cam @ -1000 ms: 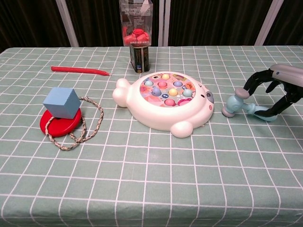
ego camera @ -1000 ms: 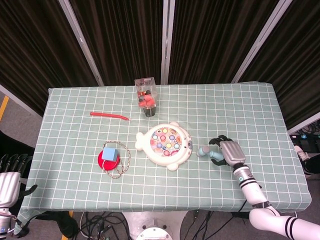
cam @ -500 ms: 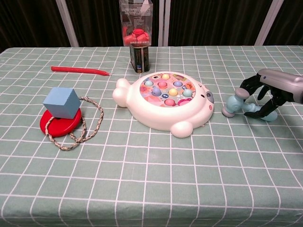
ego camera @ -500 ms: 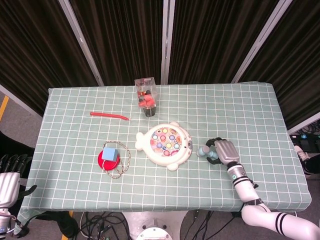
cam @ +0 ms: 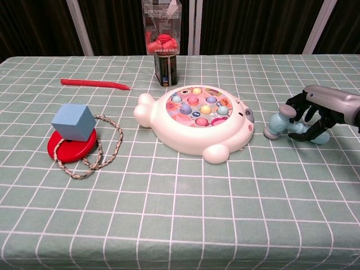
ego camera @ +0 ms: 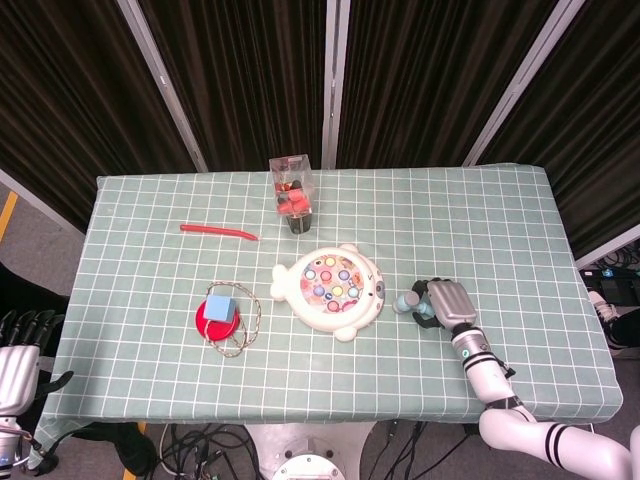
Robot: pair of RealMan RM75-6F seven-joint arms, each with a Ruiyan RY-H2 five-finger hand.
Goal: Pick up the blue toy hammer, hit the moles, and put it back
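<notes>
The blue toy hammer [cam: 276, 125] lies on the checked cloth just right of the white mole game [cam: 194, 119], its head [ego camera: 404, 303] pointing at the game. My right hand [cam: 315, 114] is down over the handle, dark fingers [cam: 298, 130] curled around it, so the handle is only partly hidden. In the head view the same right hand [ego camera: 447, 301] covers part of the handle. The mole game [ego camera: 331, 290] shows several coloured moles on top. My left hand [ego camera: 14, 372] hangs off the table's near left corner, fingers apart, holding nothing.
A clear box with red parts [ego camera: 292, 193] stands behind the game. A red stick [ego camera: 218, 232] lies at the far left. A blue cube [cam: 72, 121] sits on a red disc [cam: 67, 148] ringed by a rope [cam: 100, 153]. The table edge [ego camera: 560, 415] runs close to my right forearm.
My right hand has slid left and down onto the hammer handle, and its fingers have gone from spread above it to curled around it. The hammer stays on the cloth.
</notes>
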